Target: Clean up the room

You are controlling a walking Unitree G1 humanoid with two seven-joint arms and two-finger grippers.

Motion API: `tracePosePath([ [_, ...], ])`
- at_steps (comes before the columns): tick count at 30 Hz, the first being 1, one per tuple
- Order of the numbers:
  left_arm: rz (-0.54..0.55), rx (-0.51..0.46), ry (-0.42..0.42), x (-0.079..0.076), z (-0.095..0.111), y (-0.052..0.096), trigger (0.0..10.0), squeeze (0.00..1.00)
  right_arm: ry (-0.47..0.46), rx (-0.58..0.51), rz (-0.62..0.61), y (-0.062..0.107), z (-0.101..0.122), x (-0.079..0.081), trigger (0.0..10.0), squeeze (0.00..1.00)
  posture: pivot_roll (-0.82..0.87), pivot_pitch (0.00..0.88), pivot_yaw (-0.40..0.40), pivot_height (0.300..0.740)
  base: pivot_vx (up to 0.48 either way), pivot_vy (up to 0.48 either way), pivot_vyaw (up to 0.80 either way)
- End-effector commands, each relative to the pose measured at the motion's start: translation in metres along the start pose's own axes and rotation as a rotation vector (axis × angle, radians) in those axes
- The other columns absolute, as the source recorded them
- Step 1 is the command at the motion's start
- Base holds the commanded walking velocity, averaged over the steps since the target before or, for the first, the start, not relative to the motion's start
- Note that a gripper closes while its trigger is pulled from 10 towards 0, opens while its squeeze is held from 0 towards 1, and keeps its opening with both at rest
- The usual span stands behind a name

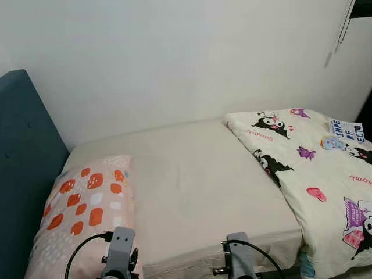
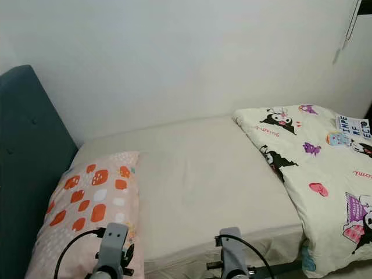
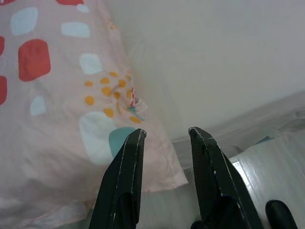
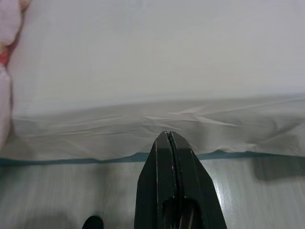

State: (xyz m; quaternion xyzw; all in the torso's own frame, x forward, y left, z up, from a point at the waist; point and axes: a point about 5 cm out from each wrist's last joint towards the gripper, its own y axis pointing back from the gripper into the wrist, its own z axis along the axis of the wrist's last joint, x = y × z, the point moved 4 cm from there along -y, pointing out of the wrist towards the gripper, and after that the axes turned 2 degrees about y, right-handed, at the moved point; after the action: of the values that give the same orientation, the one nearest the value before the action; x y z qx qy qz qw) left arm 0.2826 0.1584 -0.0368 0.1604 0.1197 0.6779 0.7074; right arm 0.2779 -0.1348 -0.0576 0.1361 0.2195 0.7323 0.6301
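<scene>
We see a bed (image 1: 197, 186) with a bare cream sheet across the centre of the head views, set against a white wall (image 1: 174, 58). A dark blue headboard (image 1: 23, 157) stands at the left edge. A pillow (image 1: 87, 209) (pink, with orange and pale blocks) lies at lower left, its long side toward the headboard. A quilt (image 1: 314, 174) printed with cartoon figures covers the right part of the bed and hangs over the near edge at lower right; its left edge is folded back, leaving the middle of the sheet bare.

Both silver wrists show at the bottom edge of the head views, the left one in front of the pillow's near corner, the right one at the bed's near edge.

Left gripper (image 3: 167, 133): fingers spread, nothing between them, hovering off the pillow's corner where it overhangs the sheet; we cannot say whether either tip touches the fabric.

Right gripper (image 4: 169, 136): fingers pressed together, empty, pointing at the wrinkled side of the sheet where it hangs down the bed's side. Pale floor (image 4: 267, 191) lies below it.
</scene>
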Motion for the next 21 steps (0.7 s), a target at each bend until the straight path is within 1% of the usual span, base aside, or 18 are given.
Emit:
tracePosePath([
  [1,0.011,0.015,-0.011,0.007,-0.005,0.002,10.0,0.00,0.003,0.002,0.009,0.001,-0.001,0.004,10.0,0.00,-0.02,0.096,0.037,0.740,0.000,0.000,0.00],
  [2,0.011,0.015,-0.011,0.007,-0.005,0.002,10.0,0.00,0.003,0.002,0.009,0.001,-0.001,0.004,10.0,0.00,-0.02,0.096,0.037,0.740,0.000,0.000,0.00],
  [5,-0.026,0.017,-0.023,-0.004,-0.002,-0.002,10.0,0.00,-0.007,0.015,-0.043,0.002,-0.005,-0.009,10.0,0.00,-0.03,0.088,0.048,0.740,0.000,0.000,0.00],
  [7,-0.032,0.011,-0.017,-0.007,0.002,-0.004,10.0,0.00,0.006,0.008,-0.047,0.002,-0.004,-0.009,10.0,0.00,-0.03,0.081,0.054,0.740,0.000,0.000,0.00],
  [11,-0.051,0.013,-0.022,-0.012,0.000,-0.003,10.0,0.00,-0.003,0.007,-0.056,0.003,-0.004,-0.012,10.0,0.00,-0.03,0.077,0.055,0.740,0.000,0.000,0.00],
  [15,-0.050,0.024,-0.024,-0.009,-0.003,-0.001,10.0,0.00,0.007,0.003,-0.063,0.003,-0.004,-0.014,10.0,0.00,-0.03,0.079,0.042,0.740,0.000,0.000,0.00],
  [21,-0.043,0.018,-0.025,-0.005,-0.004,0.001,10.0,0.00,-0.001,0.009,-0.081,0.006,-0.009,-0.019,10.0,0.00,-0.03,0.076,0.046,0.740,0.000,0.000,0.00],
])
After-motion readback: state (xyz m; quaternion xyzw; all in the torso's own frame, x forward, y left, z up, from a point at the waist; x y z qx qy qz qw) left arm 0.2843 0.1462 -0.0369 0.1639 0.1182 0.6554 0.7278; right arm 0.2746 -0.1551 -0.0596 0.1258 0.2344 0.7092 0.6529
